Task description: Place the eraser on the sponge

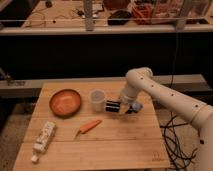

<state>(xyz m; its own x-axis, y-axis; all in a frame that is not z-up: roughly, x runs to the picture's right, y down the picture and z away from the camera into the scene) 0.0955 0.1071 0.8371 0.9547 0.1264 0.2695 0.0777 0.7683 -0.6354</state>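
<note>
The tool (114,106) was low over the desk (125,145), just right of a clear cup (97,99). I could not tell if it was open or closed, or where the eraser was. An orange bowl (65,102) sat left of the cup.

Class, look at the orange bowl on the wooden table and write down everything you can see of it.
The bowl is round, shallow and orange-brown, with a darker rim and a smooth, perhaps plastic or ceramic look. It stands upright on the wooden table, towards the back left. A pale cup stands just to its right, seemingly not touching it. The pincer hangs low beyond the cup, well apart from the bowl.
</note>
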